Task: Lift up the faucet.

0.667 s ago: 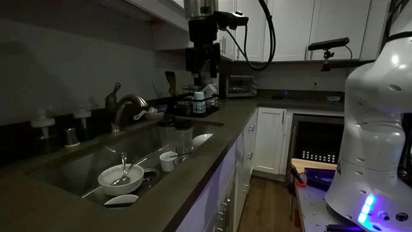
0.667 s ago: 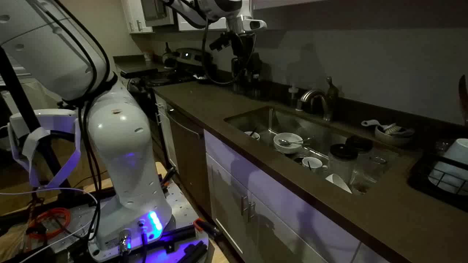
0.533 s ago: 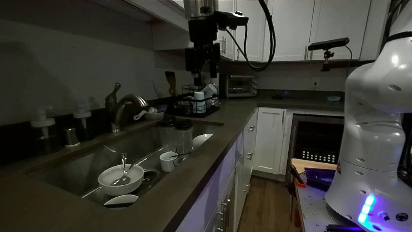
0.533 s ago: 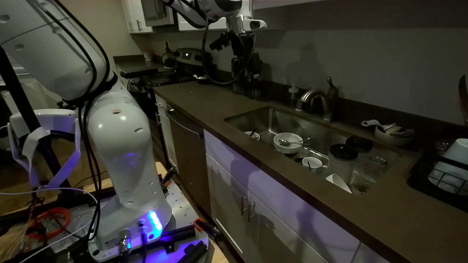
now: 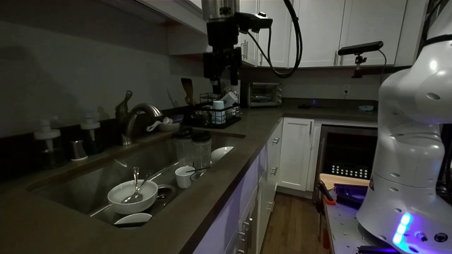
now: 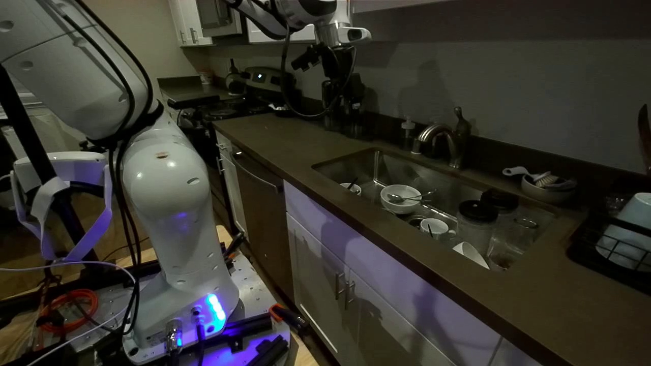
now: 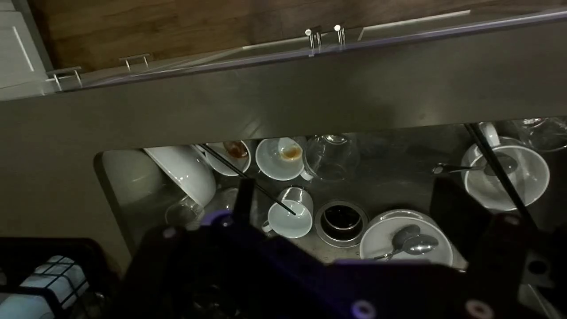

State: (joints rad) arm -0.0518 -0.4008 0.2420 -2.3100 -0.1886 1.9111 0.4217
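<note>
Gripper (image 5: 225, 86) hangs wide-jawed, apart from the faucet (image 5: 131, 120).

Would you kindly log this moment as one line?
task: lift faucet; gripper: open, holding nothing; faucet: untouched, beside sink; in sink: bowl with spoons, mugs
</note>
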